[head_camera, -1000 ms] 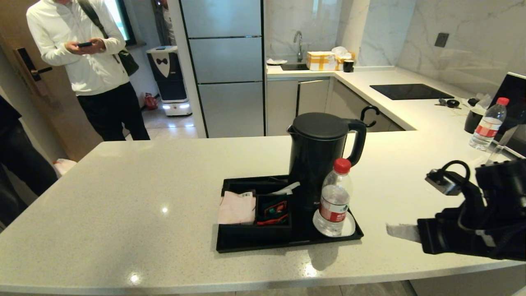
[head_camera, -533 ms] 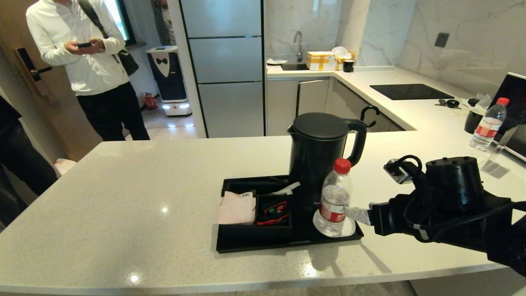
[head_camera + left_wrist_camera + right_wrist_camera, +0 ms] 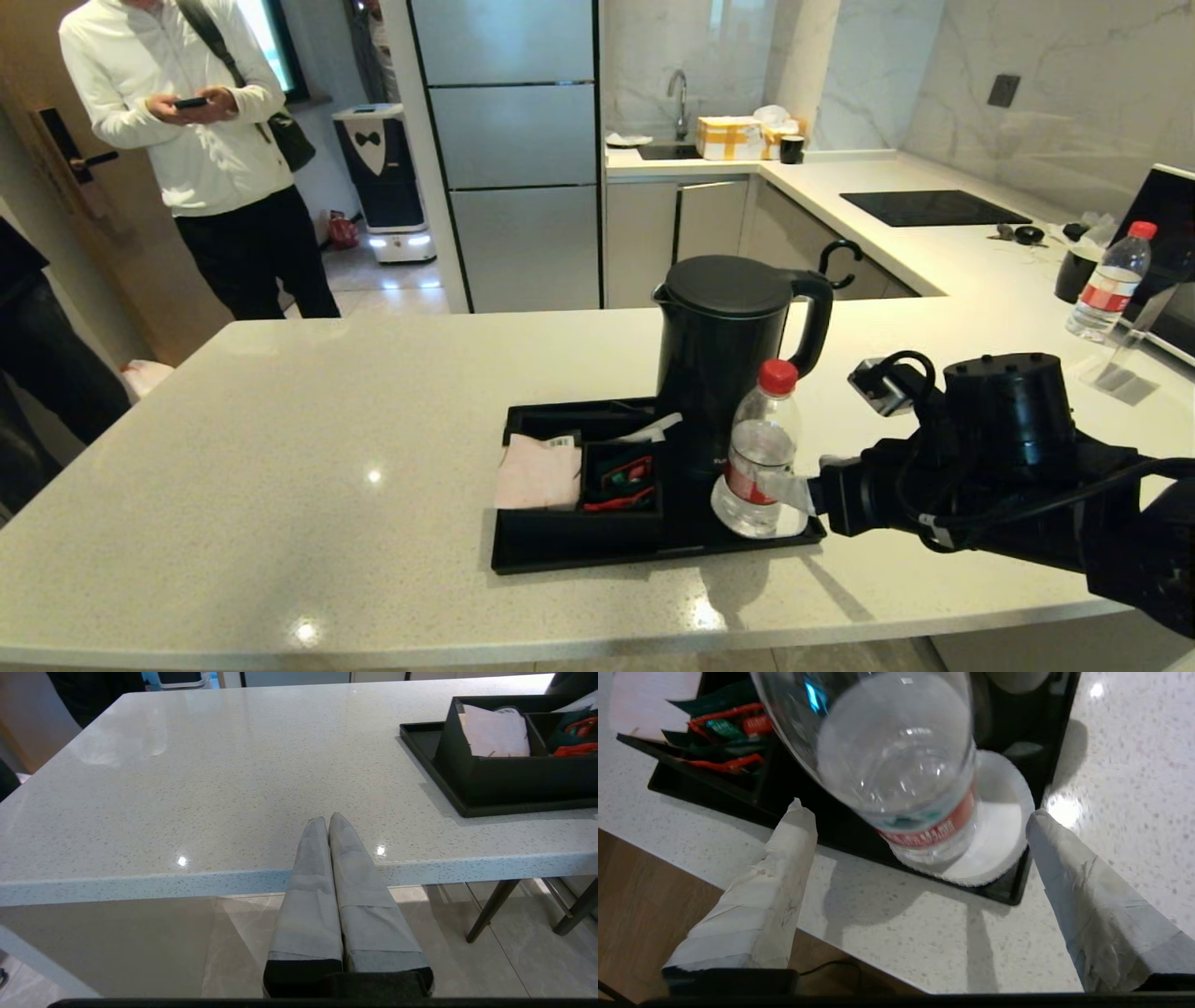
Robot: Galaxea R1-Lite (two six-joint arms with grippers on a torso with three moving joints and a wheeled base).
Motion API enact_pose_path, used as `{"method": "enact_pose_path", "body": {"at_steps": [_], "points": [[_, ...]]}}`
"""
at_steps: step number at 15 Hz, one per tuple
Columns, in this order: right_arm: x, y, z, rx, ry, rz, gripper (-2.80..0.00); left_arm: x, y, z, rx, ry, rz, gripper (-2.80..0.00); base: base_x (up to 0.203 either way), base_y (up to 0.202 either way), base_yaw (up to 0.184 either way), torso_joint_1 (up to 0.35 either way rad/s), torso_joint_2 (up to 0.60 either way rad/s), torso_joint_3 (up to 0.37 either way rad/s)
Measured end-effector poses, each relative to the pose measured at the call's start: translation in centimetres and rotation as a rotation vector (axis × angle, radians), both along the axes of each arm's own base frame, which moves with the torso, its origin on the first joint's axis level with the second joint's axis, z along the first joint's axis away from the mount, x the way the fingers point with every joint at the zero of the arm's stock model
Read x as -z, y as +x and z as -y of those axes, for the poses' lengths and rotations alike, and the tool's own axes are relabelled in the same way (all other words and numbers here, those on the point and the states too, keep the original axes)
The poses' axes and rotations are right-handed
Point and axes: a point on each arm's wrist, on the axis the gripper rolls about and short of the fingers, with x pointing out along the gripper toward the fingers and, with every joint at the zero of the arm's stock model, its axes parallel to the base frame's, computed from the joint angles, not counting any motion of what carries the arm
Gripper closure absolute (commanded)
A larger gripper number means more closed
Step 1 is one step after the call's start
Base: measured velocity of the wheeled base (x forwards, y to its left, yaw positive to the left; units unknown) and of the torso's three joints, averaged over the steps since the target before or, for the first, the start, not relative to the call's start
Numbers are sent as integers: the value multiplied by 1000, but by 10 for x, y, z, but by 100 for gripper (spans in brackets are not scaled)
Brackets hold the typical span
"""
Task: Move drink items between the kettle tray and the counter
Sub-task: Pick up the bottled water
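You won't find a word you can read here. The water bottle [image 3: 763,455] carries a red-and-white label [image 3: 930,832] with white print on its red band, too blurred to make out. The sachets [image 3: 622,478] in the tray's box [image 3: 579,523] show red and green markings, too small to read. The kettle [image 3: 719,359] bears faint pale lettering low on its body, partly hidden behind the bottle.

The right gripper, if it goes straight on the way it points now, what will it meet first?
Most likely the small clear plastic water bottle with the red cap. The right gripper is open and points at its labelled body, which stands on the white round coaster between the spread fingers. Depth is unclear.
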Motion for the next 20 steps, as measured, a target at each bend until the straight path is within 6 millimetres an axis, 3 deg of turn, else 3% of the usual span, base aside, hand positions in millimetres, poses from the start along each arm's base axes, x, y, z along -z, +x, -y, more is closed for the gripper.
{"method": "enact_pose_path", "body": {"at_steps": [5,10,15,16,20], "points": [[-1,2,-3,4,0,11,-280,0,0,0,0,0,0,0,0,0,0,0,0,0],[-4,20,-20,49,11,99,-280,0,0,0,0,0,0,0,0,0,0,0,0,0],[8,31,-33,61,9,130,-280,0,0,0,0,0,0,0,0,0,0,0,0,0],[11,32,-33,60,6,124,0,0,0,0,0,0,0,0,0,0,0,0,0,0],[15,32,-34,60,1,111,0,0,0,0,0,0,0,0,0,0,0,0,0,0]]}}
